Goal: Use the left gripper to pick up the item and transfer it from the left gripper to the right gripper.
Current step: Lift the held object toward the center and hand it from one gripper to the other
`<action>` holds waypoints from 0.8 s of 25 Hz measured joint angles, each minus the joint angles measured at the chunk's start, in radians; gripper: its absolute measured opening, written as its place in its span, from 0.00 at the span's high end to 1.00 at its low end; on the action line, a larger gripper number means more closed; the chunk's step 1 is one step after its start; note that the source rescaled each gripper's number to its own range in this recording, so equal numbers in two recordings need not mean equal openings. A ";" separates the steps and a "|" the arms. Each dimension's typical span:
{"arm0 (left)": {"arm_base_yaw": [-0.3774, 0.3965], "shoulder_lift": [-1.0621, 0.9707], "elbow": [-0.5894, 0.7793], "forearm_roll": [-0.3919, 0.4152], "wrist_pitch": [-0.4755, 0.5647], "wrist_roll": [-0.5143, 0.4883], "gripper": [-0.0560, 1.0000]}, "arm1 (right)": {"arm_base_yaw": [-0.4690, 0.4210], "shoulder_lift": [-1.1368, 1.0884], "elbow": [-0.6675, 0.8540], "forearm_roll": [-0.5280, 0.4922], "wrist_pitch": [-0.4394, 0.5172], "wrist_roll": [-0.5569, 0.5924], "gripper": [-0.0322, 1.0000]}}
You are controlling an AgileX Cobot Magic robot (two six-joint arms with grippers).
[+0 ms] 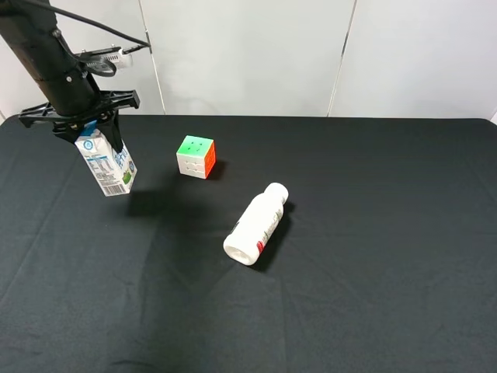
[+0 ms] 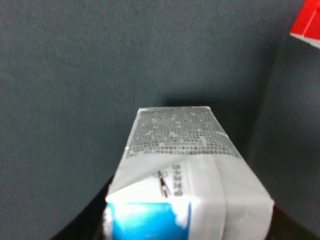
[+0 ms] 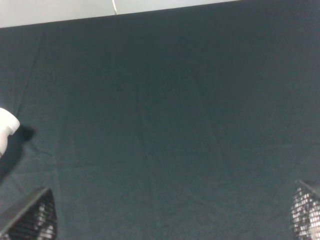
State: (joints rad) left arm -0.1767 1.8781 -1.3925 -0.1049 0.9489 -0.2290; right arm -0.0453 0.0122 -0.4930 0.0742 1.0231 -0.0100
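Left gripper: jaws clamped on the gable top of the drink carton. The carton hangs clear of the bench near its far-left corner, tilted, base swung toward the middle.

Right gripper: jaws wide apart, nothing between them. It's out of the high view. Its wrist view shows only bare cloth and a sliver of the white plastic bottle.

Handling, as a judgement:
- Carton looks light. Fill level can't be read.
- Thin coated paperboard: side walls will dent under hard squeeze, and the surface is likely a bit slick.
- Only the folded top ridge is stiff, and the left jaws already occupy it.
- Best hold for the right jaws: lower body, across two opposite flat faces, well below the left grip, with moderate force.
- The tilt means the right jaws need to line up with the faces, not the edges.

Looks: white body, light-blue top, blue-green print, small text panel and barcode on a side. The left wrist view shows a grey dotted panel.

Elsewhere, the bottle lies on its side mid-bench. The puzzle cube sits toward the far edge, apart from both.
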 joint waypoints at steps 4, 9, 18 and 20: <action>0.000 -0.012 -0.004 -0.011 0.022 0.029 0.94 | 0.000 0.000 0.000 0.000 0.000 0.000 0.00; 0.000 -0.079 -0.007 -0.032 0.026 0.041 0.94 | 0.000 0.000 0.000 0.000 0.000 0.000 0.00; 0.000 -0.158 -0.009 -0.223 0.060 0.161 0.95 | 0.000 0.000 0.000 0.000 0.000 0.000 0.00; 0.000 -0.158 -0.009 -0.311 0.067 0.206 0.95 | 0.000 0.000 0.000 0.000 0.000 0.000 0.00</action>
State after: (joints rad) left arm -0.1767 1.7198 -1.4013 -0.4158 1.0158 -0.0229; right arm -0.0453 0.0122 -0.4930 0.0742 1.0231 -0.0100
